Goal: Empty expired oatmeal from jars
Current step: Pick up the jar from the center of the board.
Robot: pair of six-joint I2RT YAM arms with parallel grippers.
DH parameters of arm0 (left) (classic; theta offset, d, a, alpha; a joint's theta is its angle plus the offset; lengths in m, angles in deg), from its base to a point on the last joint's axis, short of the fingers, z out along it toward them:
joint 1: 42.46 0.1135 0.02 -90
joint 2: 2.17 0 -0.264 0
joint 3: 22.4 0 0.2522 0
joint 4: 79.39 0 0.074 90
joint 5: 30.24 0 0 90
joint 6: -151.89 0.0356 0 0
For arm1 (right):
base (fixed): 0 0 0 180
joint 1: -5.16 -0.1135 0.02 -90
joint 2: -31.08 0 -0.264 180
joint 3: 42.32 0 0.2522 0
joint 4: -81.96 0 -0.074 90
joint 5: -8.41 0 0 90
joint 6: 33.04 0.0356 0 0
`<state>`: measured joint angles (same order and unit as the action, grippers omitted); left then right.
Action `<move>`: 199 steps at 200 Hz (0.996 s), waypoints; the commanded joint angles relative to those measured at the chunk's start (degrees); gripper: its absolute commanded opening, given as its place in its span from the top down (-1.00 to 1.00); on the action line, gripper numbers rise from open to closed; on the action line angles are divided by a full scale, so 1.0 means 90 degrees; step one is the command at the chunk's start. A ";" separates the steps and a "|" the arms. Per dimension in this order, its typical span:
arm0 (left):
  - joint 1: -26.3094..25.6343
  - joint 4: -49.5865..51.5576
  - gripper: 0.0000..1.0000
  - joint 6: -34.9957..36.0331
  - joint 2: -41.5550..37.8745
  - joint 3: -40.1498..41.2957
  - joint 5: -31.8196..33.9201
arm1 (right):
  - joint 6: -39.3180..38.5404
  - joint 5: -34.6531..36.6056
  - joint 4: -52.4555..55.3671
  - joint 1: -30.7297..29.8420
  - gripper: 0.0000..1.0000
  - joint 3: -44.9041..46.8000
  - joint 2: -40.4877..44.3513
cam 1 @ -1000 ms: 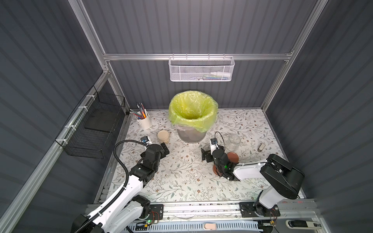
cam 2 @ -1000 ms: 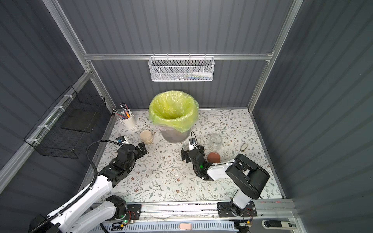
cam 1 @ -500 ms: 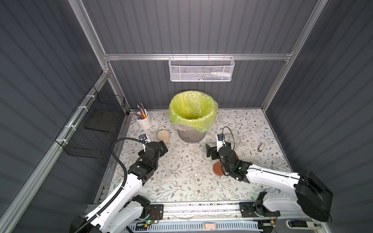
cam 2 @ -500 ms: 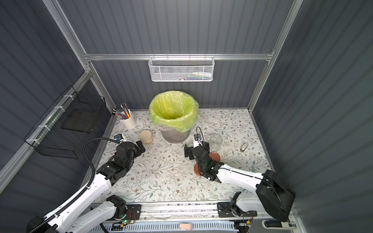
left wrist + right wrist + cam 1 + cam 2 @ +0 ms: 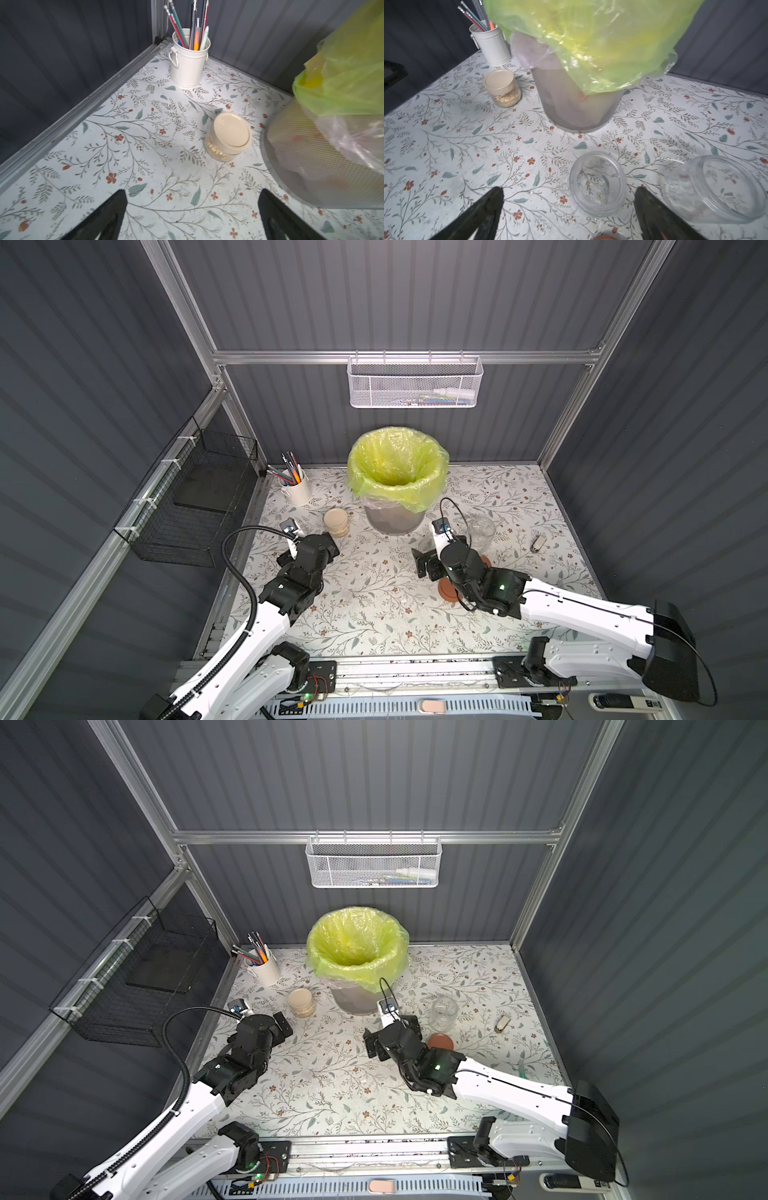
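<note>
Standing upright, axis vertical, the cream-lidded jar (image 5: 228,137) holds oatmeal (image 5: 218,154); left gripper (image 5: 192,191) and right gripper (image 5: 569,188) spread empty.

Floral table (image 5: 374,614): bin (image 5: 392,518) at 12, pen cup (image 5: 297,493) at 11, capped jar (image 5: 336,521) at 10, open jar (image 5: 481,531) and second jar (image 5: 598,182) at 2, brown lid (image 5: 440,1041) at 3, second lid (image 5: 448,591) at 4, white item (image 5: 538,542) far 3.

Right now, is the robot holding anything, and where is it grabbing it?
Nothing is held. The left hand and the right hand are both open and empty; the cream-lidded jar stands untouched.
</note>
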<state>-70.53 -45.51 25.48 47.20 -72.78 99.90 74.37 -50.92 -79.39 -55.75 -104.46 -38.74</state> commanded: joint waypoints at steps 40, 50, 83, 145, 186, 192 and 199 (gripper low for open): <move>-0.0006 0.0816 -1.00 0.0029 -0.0131 -0.0385 0.0493 | -0.0435 -0.0568 -0.0477 -0.0413 -0.98 -0.1241 -0.1887; 0.0004 0.0954 -0.99 -0.0007 -0.0179 -0.0453 0.0544 | -0.0578 -0.0619 -0.0710 -0.0418 -0.98 -0.1486 -0.2300; 0.0023 0.1435 -0.99 -0.0168 -0.0526 -0.0604 0.0686 | -0.0873 -0.0815 -0.1460 -0.0401 -0.98 -0.2383 -0.3559; 0.0024 0.2383 -0.99 -0.0523 -0.1405 -0.0829 0.0484 | -0.0460 -0.1658 -0.1691 0.0154 -0.98 -0.4139 -0.5536; 0.0024 0.2623 -0.99 -0.0651 -0.1706 -0.0896 0.0367 | -0.0644 -0.1739 -0.1757 0.0277 -0.98 -0.5118 -0.6438; 0.0024 0.2618 -1.00 -0.0645 -0.1769 -0.0892 0.0357 | -0.0645 -0.1746 -0.1773 0.0304 -0.98 -0.5248 -0.6566; 0.0024 0.2611 -0.99 -0.0651 -0.1815 -0.0889 0.0347 | -0.0632 -0.1779 -0.1792 0.0326 -0.98 -0.5392 -0.6700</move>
<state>-70.53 -24.46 20.78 32.38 -79.49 103.62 68.88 -65.39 -94.19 -52.93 -148.87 -95.86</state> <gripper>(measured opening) 0.998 0.990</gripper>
